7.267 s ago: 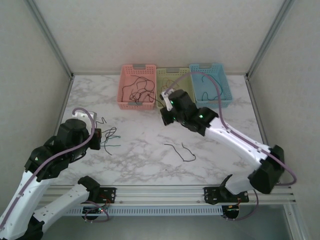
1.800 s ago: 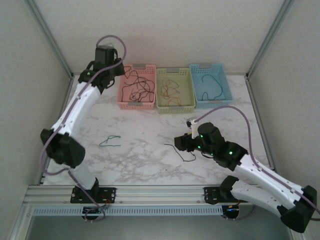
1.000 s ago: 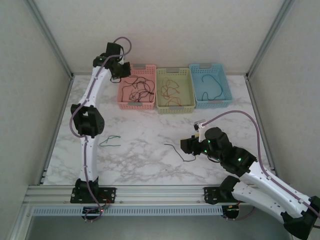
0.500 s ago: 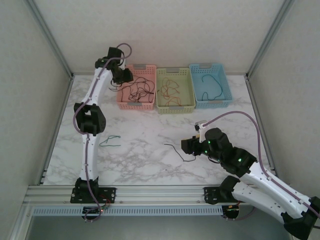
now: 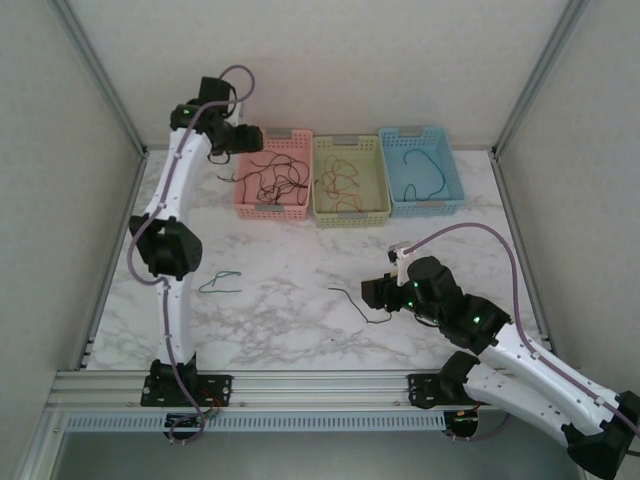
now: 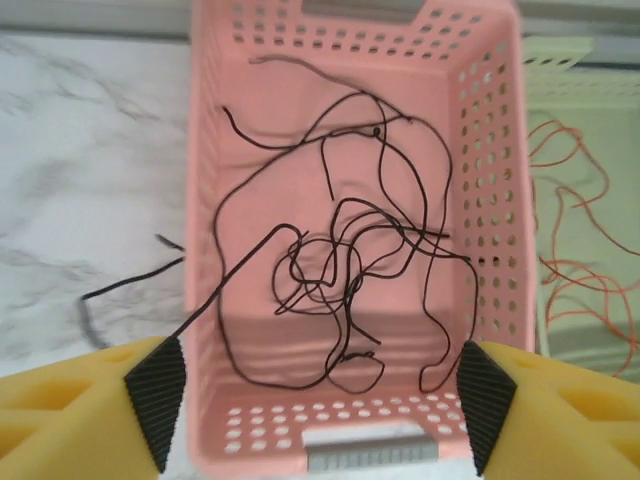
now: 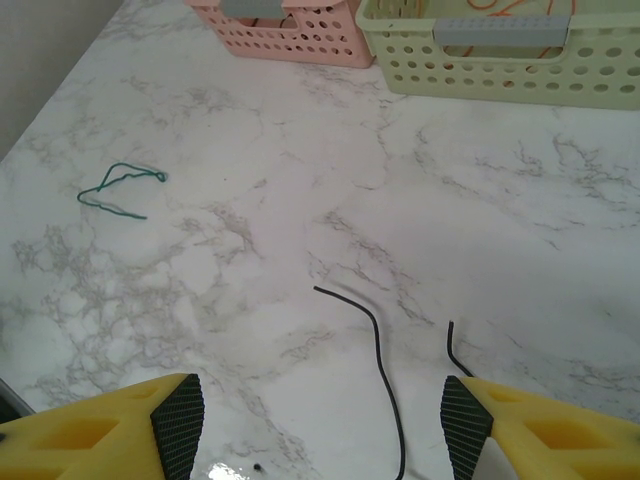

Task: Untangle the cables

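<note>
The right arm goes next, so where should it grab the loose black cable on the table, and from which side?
I'd pinch the black cable across its long, nearly straight run, coming from straight above: it lies flat on the table, and that run sits just ahead of the open right tool.

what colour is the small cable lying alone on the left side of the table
Green cable; it shows clearest in the right wrist view.
</note>
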Action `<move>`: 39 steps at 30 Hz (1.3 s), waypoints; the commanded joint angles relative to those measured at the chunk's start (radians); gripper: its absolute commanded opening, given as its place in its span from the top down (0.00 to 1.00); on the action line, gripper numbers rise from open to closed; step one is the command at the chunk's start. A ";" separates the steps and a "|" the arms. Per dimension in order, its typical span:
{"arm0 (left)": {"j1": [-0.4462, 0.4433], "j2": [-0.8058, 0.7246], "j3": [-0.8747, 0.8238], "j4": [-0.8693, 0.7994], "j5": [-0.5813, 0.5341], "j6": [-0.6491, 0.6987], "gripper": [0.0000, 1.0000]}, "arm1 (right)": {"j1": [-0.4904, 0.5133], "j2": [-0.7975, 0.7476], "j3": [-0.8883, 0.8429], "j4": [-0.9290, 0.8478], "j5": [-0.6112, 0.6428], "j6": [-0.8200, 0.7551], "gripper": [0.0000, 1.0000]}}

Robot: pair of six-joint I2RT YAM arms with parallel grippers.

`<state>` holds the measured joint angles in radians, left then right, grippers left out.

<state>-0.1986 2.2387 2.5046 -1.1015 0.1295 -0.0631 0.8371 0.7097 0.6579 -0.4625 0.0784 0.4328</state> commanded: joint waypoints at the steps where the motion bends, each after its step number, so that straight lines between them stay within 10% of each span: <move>1: -0.008 -0.094 -0.152 -0.082 -0.140 0.249 0.22 | -0.005 0.016 -0.003 0.041 -0.006 -0.011 0.33; 12: 0.065 -0.076 -0.349 -0.011 -0.212 0.254 0.18 | -0.004 0.038 0.026 0.016 -0.016 -0.029 0.33; 25: 0.139 -0.090 -0.487 0.244 0.029 -0.320 0.20 | -0.004 0.038 0.018 0.020 -0.008 -0.024 0.33; 39: 0.139 -0.013 -0.464 0.303 0.078 -0.478 0.38 | -0.004 0.007 0.016 -0.001 -0.006 -0.021 0.33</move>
<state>-0.0589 2.2200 2.0464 -0.8223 0.1833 -0.4988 0.8371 0.7319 0.6579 -0.4610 0.0753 0.4137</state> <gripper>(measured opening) 0.628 0.673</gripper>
